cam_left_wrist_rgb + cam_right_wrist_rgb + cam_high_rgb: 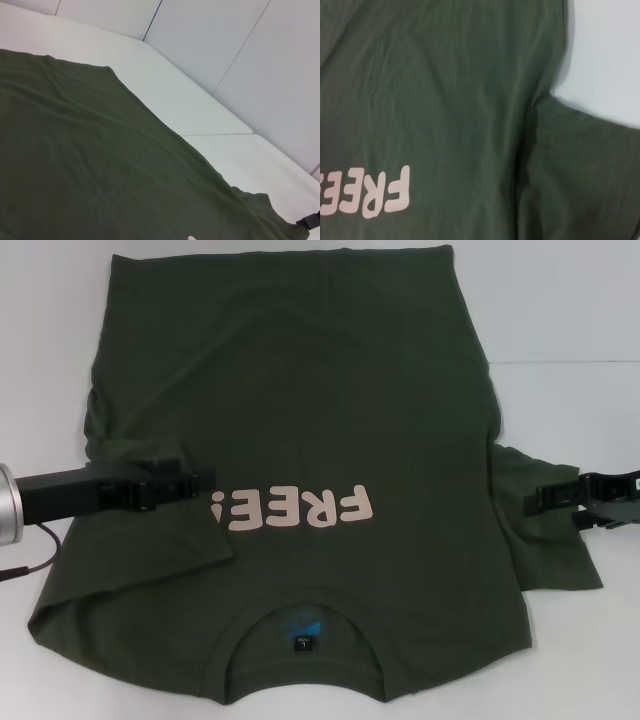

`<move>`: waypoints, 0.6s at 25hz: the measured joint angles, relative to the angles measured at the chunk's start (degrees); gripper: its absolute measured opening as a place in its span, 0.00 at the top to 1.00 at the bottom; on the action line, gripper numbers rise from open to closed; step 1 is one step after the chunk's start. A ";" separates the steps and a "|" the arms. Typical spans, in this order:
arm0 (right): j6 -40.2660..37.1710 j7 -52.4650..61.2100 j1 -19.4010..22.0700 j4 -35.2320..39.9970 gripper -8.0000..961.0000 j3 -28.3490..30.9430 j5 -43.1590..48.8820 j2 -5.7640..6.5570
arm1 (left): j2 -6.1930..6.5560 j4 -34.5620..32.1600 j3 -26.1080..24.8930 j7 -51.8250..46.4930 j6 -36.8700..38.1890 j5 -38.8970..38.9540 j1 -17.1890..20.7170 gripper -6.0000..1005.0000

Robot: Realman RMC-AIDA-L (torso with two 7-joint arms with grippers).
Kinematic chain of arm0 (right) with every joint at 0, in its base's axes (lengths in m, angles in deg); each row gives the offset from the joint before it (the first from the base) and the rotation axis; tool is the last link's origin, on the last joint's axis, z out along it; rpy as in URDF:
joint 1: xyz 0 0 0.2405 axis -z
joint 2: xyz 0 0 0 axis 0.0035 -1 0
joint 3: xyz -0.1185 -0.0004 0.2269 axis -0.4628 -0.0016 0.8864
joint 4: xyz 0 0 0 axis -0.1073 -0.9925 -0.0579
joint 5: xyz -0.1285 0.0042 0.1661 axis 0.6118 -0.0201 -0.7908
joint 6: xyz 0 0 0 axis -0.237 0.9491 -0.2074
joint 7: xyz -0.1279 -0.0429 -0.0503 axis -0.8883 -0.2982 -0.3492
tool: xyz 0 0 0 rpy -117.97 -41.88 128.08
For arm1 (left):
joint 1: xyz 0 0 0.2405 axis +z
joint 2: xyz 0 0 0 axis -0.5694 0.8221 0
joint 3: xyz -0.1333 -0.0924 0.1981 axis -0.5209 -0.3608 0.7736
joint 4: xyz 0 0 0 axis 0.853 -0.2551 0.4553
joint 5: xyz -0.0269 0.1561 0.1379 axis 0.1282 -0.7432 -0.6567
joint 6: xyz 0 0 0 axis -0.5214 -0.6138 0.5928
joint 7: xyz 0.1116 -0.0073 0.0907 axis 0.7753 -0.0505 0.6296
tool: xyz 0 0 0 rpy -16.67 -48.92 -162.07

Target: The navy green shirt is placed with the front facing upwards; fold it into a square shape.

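A white table spreads out beyond and to both sides of the claws, with a thin seam crossing its surface. Pale wall panels with dark joints rise behind its far edge.

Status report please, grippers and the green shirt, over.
Left gripper over folded-in left sleeve. Right gripper at spread right sleeve. Navy green shirt front up, unfolded otherwise. Nothing in the way.

dark green shirt spread flat across a white table, pale walls behind. bit of pink lettering at bottom edge; black gripper tip at lower right.
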 joint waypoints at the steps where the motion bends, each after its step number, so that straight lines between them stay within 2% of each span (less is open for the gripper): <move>1: -0.02 0.00 -0.06 -0.13 0.11 -0.01 0.03 -0.04 | 0.00 0.00 0.01 -0.03 0.00 0.00 0.01 0.31; 15: -1.03 0.55 1.39 0.05 0.12 0.62 0.90 0.40 | 0.08 0.51 -0.17 -0.07 -0.08 0.80 0.23 0.31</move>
